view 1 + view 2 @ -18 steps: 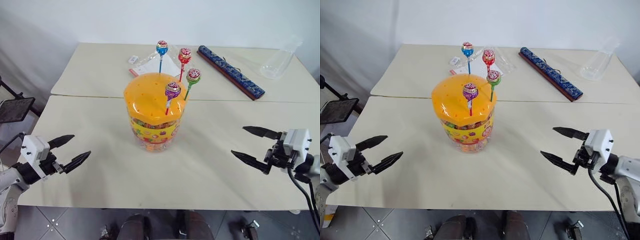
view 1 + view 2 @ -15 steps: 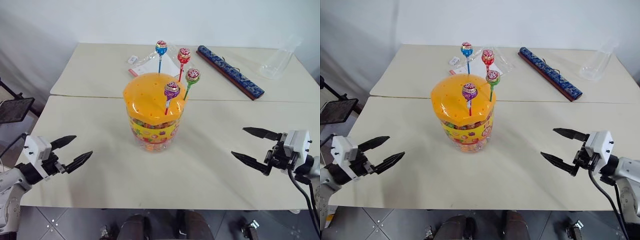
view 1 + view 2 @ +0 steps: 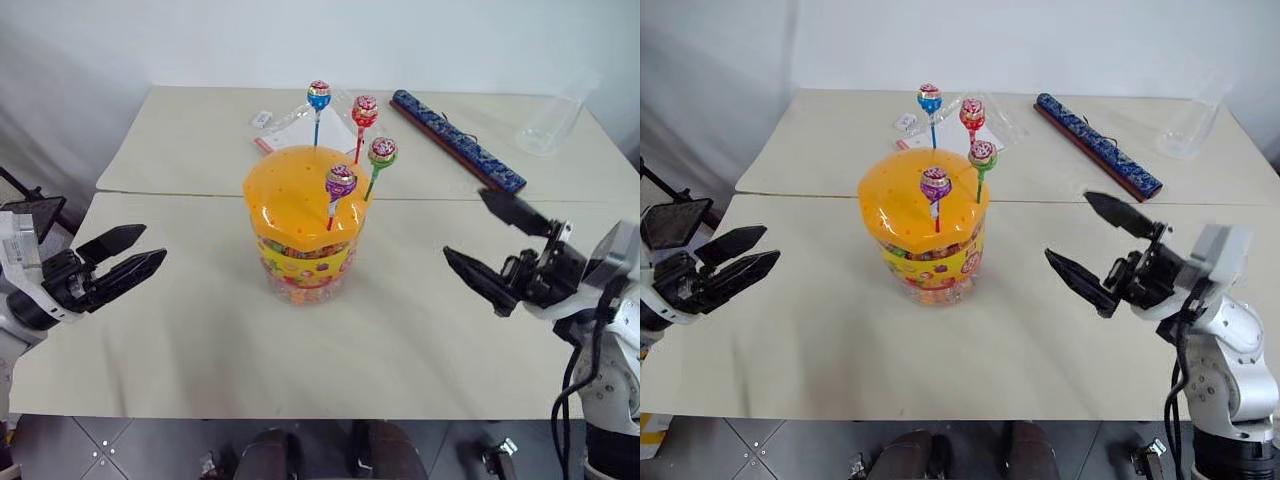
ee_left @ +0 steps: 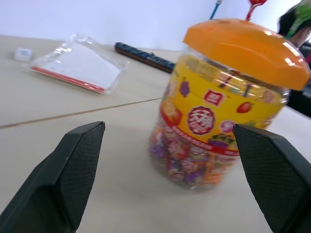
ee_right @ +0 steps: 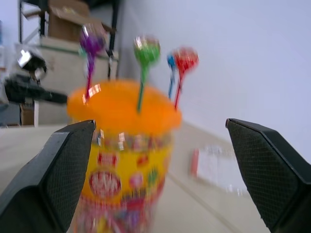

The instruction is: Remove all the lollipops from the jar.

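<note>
Orange domed lid caps the jar (image 3: 300,235), which stands upright near the centre of the pale surface (image 3: 200,340). Four lollipops (image 3: 346,135) stick up from holes in the lid on its 1 to 3 o'clock side: blue (image 3: 319,96) farthest back, red (image 3: 365,108), green (image 3: 382,152), purple (image 3: 340,182) nearest. None is out yet. Sticks stand near-vertical, heads clear above the dome, likely so each can be pinched and lifted straight up.

Left gripper (image 3: 128,262) sits at 9 o'clock of the jar, well apart, jaws parted, empty. Right gripper (image 3: 492,240) at 3 o'clock, jaws wide, empty, aimed at the jar; it looks better placed for the first pick.

Beyond: blue patterned bar (image 3: 460,141) at 1 o'clock, clear bag (image 3: 552,122) far right, flat packet (image 3: 285,125) at 12.
</note>
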You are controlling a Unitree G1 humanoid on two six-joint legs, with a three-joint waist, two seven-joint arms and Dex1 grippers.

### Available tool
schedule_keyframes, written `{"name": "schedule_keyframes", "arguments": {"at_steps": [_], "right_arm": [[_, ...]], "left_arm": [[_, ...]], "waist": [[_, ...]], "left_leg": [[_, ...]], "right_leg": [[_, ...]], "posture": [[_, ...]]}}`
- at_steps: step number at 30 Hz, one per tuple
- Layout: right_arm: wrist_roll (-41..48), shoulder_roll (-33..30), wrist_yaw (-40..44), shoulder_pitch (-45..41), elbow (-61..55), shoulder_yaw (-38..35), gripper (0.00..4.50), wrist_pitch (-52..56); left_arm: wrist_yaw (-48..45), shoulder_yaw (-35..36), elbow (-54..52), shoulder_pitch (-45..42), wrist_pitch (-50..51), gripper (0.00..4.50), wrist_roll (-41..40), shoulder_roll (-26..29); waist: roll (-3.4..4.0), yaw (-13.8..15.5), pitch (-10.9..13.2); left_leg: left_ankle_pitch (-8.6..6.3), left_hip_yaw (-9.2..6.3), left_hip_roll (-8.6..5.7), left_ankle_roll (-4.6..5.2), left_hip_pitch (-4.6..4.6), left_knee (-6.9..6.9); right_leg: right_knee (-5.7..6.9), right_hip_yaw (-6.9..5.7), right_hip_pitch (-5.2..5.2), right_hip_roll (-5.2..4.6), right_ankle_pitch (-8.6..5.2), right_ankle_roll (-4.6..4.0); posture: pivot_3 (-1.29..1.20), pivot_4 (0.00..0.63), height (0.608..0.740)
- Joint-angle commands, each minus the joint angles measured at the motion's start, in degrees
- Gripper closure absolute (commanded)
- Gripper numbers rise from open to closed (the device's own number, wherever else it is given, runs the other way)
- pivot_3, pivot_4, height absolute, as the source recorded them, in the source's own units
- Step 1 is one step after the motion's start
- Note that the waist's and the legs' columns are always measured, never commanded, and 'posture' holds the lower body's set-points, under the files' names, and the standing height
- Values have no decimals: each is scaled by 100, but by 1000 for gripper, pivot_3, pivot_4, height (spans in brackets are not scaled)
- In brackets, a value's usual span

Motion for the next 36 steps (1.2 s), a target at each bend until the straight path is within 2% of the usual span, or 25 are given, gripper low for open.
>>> {"name": "schedule_keyframes", "arguments": {"at_steps": [1, 5, 8, 13, 19, 22, 33, 34, 36], "right_arm": [[276, -206, -49, -63, -254, -66, 4, 288], [239, -435, -29, -234, -161, 119, 4, 664], [212, -484, -361, -639, -95, 349, 4, 1091], [304, -223, -934, -1569, -17, 725, 4, 1619], [-241, 266, -1099, -2668, 567, 1510, 4, 1830], [-364, 366, -1036, -2699, 648, 1580, 586, 1813], [-255, 604, -704, -2703, 835, 1512, 4234, 1765], [-114, 676, -668, -2732, 895, 1386, 4484, 1724], [372, 884, -672, -2829, 1002, 1005, 4484, 1691]], "left_arm": [[-29, -62, -226, -407, 134, 16, -428, -99], [47, -224, -345, -793, 208, 16, -618, -297], [109, -275, -431, -971, 286, 16, -780, -411], [263, -286, -423, -1310, 429, 16, -1088, -555], [300, -385, -597, -1260, 445, 16, -1167, -692], [355, -329, -727, -1159, 454, 0, -1232, -729], [622, -111, -1024, -987, 386, 0, -1646, -786], [627, -116, -1036, -1002, 375, 0, -1680, -791], [528, -138, -1088, -1007, 375, 0, -1752, -759]], "waist": [[-2, 44, -1], [-4, 63, -2], [-4, 13, -2], [-3, -28, -2], [-5, -28, -3], [-7, -5, -4], [-7, -23, -4], [-7, -22, -4], [-7, -21, -4]], "left_leg": [[1, -3, -5, 1, 0, 0], [3, 4, -16, 10, 0, 1], [4, 9, -11, 10, 3, 1], [7, 16, -6, 5, 2, 2], [8, 24, -17, 14, -2, 7], [7, 11, -10, 12, -4, 7], [8, 16, -13, 12, -7, 8], [8, 16, -13, 12, -6, 8], [8, 15, -13, 13, -7, 8]], "right_leg": [[1, -1, 2, 0, 0, 0], [-2, 2, 4, -5, 1, 2], [2, -2, 2, 0, 1, 2], [9, -6, -7, 8, 1, 1], [9, -17, -7, 3, 3, 6], [14, -17, -8, 7, 3, 6], [12, -21, -10, 7, 3, 6], [13, -21, -10, 7, 3, 6], [12, -22, -10, 8, 3, 6]], "posture": [[0, 150, 740], [0, 150, 740], [0, 150, 740], [0, 150, 740], [0, 150, 740], [0, 150, 740], [0, 150, 740], [0, 150, 740], [0, 150, 740]]}}
